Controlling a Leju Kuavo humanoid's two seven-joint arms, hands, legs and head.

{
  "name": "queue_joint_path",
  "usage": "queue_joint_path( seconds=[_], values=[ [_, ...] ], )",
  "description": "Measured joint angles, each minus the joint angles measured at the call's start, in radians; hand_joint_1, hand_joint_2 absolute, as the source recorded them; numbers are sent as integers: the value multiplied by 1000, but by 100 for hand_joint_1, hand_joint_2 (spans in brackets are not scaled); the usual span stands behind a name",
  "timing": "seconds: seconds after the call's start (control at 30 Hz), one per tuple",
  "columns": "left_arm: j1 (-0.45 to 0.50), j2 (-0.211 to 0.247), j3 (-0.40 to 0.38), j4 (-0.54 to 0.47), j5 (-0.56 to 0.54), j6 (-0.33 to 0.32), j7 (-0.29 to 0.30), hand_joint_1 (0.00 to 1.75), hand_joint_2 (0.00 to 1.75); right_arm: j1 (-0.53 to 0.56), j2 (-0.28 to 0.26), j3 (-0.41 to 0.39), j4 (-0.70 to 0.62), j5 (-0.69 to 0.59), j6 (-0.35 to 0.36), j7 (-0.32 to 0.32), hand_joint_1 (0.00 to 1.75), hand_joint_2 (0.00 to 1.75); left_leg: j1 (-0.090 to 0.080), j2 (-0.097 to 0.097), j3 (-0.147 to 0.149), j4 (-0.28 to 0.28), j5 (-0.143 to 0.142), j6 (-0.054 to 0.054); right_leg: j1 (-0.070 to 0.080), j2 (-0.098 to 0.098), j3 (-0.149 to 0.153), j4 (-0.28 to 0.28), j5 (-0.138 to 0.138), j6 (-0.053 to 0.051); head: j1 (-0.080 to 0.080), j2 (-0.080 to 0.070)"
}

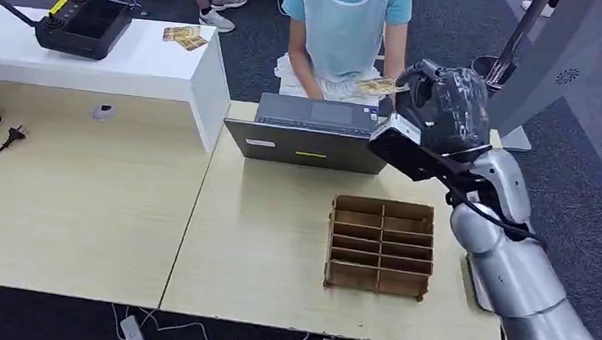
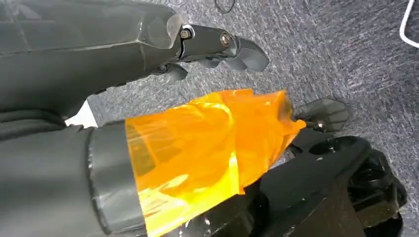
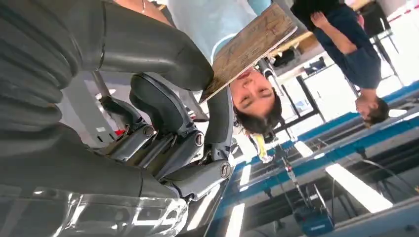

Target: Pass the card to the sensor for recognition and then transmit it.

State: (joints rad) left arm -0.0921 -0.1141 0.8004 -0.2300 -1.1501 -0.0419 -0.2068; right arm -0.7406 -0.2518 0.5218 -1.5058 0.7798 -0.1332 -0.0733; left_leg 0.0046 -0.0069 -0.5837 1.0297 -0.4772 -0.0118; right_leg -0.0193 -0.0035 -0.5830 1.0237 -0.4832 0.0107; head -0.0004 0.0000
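You get even, bright indoor light on the table (image 1: 73,199) with only soft shadows; ceiling strip lights (image 3: 360,185) blow out white in the right wrist view, and the orange film (image 2: 207,153) glows, slightly blurred

The card (image 1: 377,85) at upper centre was tan with faint markings, the divider box (image 1: 380,246) brown, the laptop (image 1: 311,134) grey, the person's shirt (image 1: 345,18) pale blue.
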Motion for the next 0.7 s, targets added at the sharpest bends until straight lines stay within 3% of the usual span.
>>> queue_joint_path(
  seconds=[0.33,0.7],
  values=[
    [-21,8,-71,0,-87,-33,6,0,0,-203,64,61,178,-57,165,62,175,175,0,0,0,0,0,0,0,0,0,0,0,0,0,0],
    [-46,13,-142,0,-125,-58,43,0,0,-410,155,126,498,-56,248,116,175,175,0,-1,0,0,1,-1,0,0,0,1,1,0,0,0]
  ],
)
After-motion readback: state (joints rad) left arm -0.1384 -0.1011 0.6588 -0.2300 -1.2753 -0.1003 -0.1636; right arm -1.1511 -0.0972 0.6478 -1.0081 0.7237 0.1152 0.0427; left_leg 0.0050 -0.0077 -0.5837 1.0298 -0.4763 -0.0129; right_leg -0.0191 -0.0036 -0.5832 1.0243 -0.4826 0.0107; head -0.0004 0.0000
